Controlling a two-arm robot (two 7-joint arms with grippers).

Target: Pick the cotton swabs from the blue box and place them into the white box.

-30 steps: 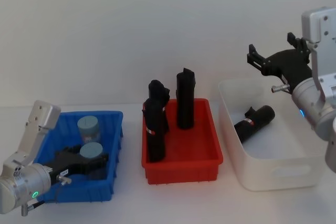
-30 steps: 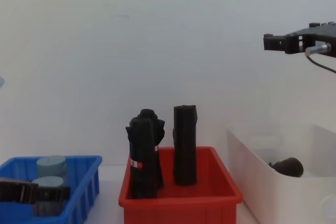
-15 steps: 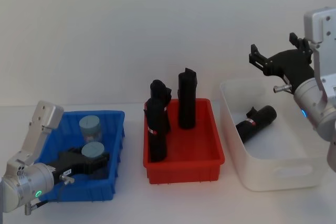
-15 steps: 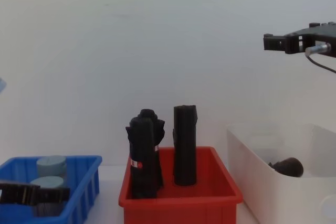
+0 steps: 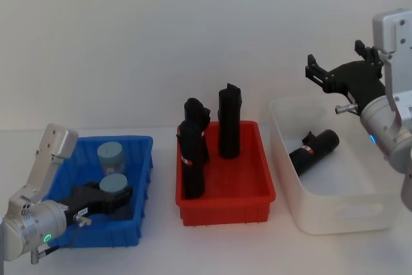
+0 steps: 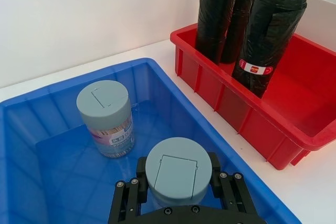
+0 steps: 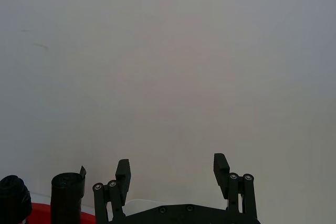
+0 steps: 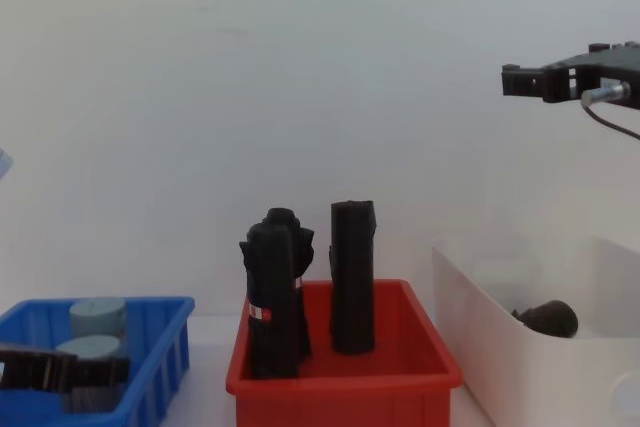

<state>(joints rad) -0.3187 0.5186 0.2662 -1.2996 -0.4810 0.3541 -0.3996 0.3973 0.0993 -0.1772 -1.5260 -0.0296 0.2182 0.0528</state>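
Observation:
Two cotton swabs tubs with grey-blue lids stand in the blue box [image 5: 145, 159] at the table's left. My left gripper [image 5: 119, 192] is down inside the box, shut on the nearer tub [image 6: 178, 169], its fingers [image 6: 140, 174] pressed to both sides. The farther tub [image 6: 104, 114] stands free behind it, label showing. In the chest view only the farther tub reaches about to the box rim. The white box [image 5: 347, 214] stands at the right. My right gripper [image 5: 335, 56] hangs open high above its back edge, holding nothing.
A red bin [image 5: 225, 207] with three upright black rolls [image 5: 228, 120] stands between the two boxes. Another black roll [image 5: 313, 149] lies inside the white box. A plain white wall closes the back of the table.
My left gripper has shifted only slightly around the nearer tub. The right arm has stayed where it was.

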